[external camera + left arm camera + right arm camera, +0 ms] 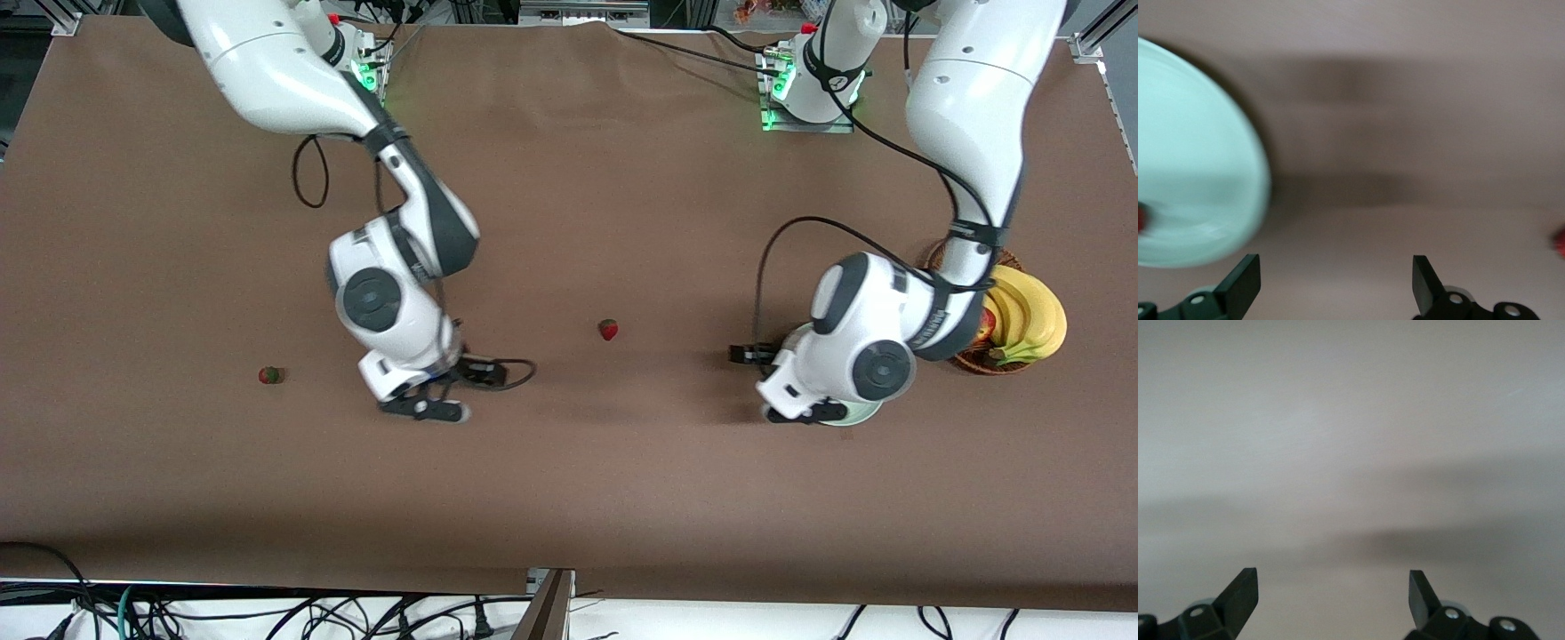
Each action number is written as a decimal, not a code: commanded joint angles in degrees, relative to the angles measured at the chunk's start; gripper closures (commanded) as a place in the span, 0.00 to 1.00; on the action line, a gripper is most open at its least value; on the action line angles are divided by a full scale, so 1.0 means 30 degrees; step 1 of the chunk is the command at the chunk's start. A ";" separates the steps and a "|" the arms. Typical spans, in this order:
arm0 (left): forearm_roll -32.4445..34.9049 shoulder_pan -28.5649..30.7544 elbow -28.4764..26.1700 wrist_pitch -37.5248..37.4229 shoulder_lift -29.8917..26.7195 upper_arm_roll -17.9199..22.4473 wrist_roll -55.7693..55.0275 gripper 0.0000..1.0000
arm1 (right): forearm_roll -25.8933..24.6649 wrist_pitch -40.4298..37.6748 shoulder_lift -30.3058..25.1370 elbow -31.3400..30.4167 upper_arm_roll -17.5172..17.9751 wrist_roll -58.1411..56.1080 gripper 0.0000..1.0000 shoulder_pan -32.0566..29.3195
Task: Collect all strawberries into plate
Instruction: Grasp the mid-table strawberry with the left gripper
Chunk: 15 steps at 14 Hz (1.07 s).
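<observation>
A pale green plate (855, 415) sits beside a fruit basket (996, 360). The left gripper (805, 412) hovers just beside the plate, fingers spread wide, holding nothing. Two strawberries (608, 330) (270, 375) lie on the table toward the right arm's end from the plate. Between them the right gripper (425, 407) hangs wide apart, holding nothing.

I see two strawberries on the brown table (569, 498): one strawberry (608, 330) midway between the arms, another strawberry (270, 375) toward the right arm's end. The left gripper (805, 413) hangs just beside the plate (853, 415); the right gripper (427, 407) hovers above bare tabletop.
</observation>
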 commanded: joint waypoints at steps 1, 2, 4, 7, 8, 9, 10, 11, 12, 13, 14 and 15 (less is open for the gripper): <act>-0.0288 -0.2347 -0.0004 0.1555 0.0203 -0.0135 -0.3752 0.00 | 0.0064 -0.2363 -0.0481 0.0041 0.0225 -0.3591 0.00 -0.2048; -0.0288 -0.2907 -0.0004 0.2319 0.0553 -0.0135 -0.4895 0.00 | -0.0111 -0.3098 -0.0483 0.0012 0.0196 -0.4706 0.00 -0.2753; -0.0259 -0.4661 -0.0033 0.4044 0.0878 -0.0106 -0.7822 0.00 | -0.0142 -0.4272 -0.0483 -0.0076 -0.0270 -0.7398 0.00 -0.4131; 0.0033 -0.5550 -0.0442 0.6102 0.1577 0.0012 -0.9274 0.00 | -0.0288 -0.4483 -0.0454 -0.0484 -0.1966 -1.0394 0.00 -0.4751; 0.0092 -0.5578 -0.0443 0.6773 0.2046 0.0012 -0.9243 0.00 | -0.0289 -0.4483 -0.0425 -0.0660 -0.2407 -1.0633 0.00 -0.4781; 0.0093 -0.5869 -0.0473 0.7562 0.2283 0.0012 -0.9243 0.00 | -0.0318 -0.4454 -0.0396 -0.0865 -0.2817 -1.0693 0.00 -0.4781; 0.0093 -0.6104 -0.0502 0.7686 0.2488 0.0041 -0.9214 0.04 | -0.0318 -0.4424 -0.0337 -0.1070 -0.3140 -1.0868 0.00 -0.4810; 0.0093 -0.6135 -0.0647 0.7601 0.2490 0.0041 -0.9214 0.15 | -0.0318 -0.4308 -0.0308 -0.1362 -0.3347 -1.0985 0.00 -0.4811; 0.0122 -0.6106 -0.0823 0.7600 0.2461 0.0070 -0.9185 0.20 | -0.0318 -0.4249 -0.0278 -0.1626 -0.3523 -1.0986 0.00 -0.4840; 0.0267 -0.6077 -0.0824 0.7571 0.2432 0.0070 -0.9155 0.21 | -0.0318 -0.4132 -0.0191 -0.1832 -0.3554 -1.0986 0.00 -0.4956; 0.0907 -0.6077 -0.0853 0.7541 0.2460 0.0070 -0.9184 0.23 | -0.0318 -0.3957 -0.0074 -0.2008 -0.3554 -1.0986 0.00 -0.5073; 0.1406 -0.6077 -0.0854 0.7570 0.2490 0.0041 -0.9213 0.23 | -0.0318 -0.3607 -0.0073 -0.2300 -0.3554 -1.0986 0.00 -0.5103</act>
